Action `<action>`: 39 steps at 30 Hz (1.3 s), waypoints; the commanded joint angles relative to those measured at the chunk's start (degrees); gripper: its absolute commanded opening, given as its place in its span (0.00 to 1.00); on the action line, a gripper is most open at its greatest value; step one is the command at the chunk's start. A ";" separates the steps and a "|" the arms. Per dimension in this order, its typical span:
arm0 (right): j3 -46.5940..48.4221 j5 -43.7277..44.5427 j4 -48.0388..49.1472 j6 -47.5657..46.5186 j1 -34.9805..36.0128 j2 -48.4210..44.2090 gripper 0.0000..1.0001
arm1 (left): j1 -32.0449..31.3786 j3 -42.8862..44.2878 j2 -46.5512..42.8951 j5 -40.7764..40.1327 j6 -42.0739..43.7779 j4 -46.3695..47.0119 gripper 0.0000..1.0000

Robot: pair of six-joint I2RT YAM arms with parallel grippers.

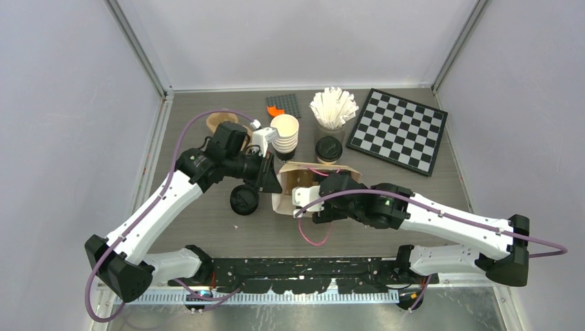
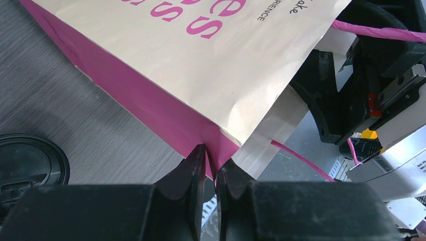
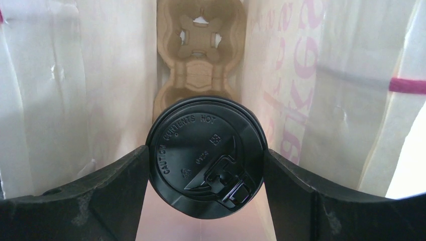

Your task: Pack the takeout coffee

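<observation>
Right end effector clamped around lidded coffee cup inside paper bag, left end effector pinching bag's corner.

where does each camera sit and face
Top external: overhead behind the bases, looking down at the table; left arm, right arm show.
Left wrist: behind the left gripper, which pinches the paper bag's edge.
Right wrist: behind the right gripper, looking into the bag at the held lidded cup.
Shared: the bag, in all three.

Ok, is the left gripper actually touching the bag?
Touching. The left wrist view shows the left gripper pinched shut on the pink side fold of the paper bag, with no gap at either fingertip.
</observation>
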 commanded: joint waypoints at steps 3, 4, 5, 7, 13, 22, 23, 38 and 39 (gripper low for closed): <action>0.29 2.42 -0.09 -1.76 -0.18 -0.28 0.66 | -0.21 0.03 -1.56 1.54 -0.88 2.10 0.15; 0.04 2.28 0.00 -1.74 -0.38 -0.11 0.65 | -0.25 -0.03 -1.67 1.46 -0.88 2.10 0.15; -0.41 2.08 0.48 -1.53 -0.58 -0.10 0.66 | -0.22 -0.04 -1.68 1.39 -0.88 2.06 0.15; -2.15 1.38 2.54 -1.37 -1.04 -0.50 0.66 | -0.25 0.01 -1.56 1.30 -0.80 2.03 0.15; -5.19 -0.57 7.43 -0.63 -2.75 -0.29 0.66 | -0.28 0.46 -1.28 1.33 -0.30 0.62 0.15; -7.90 -2.88 11.66 -2.06 -5.71 -1.53 0.66 | -0.30 0.64 -1.37 0.56 0.48 -1.18 0.15; -8.37 -2.94 12.21 -2.39 -6.00 -1.64 0.66 | -0.30 0.64 -1.37 0.58 0.52 -1.41 0.15; 2.04 -10.45 4.59 -0.73 -6.58 -2.02 0.66 | -0.25 2.22 -0.43 -0.06 2.14 -2.16 0.17; 2.44 -11.73 4.57 -0.56 -6.54 -1.86 0.66 | -0.23 2.42 -0.33 -0.08 2.20 -2.26 0.17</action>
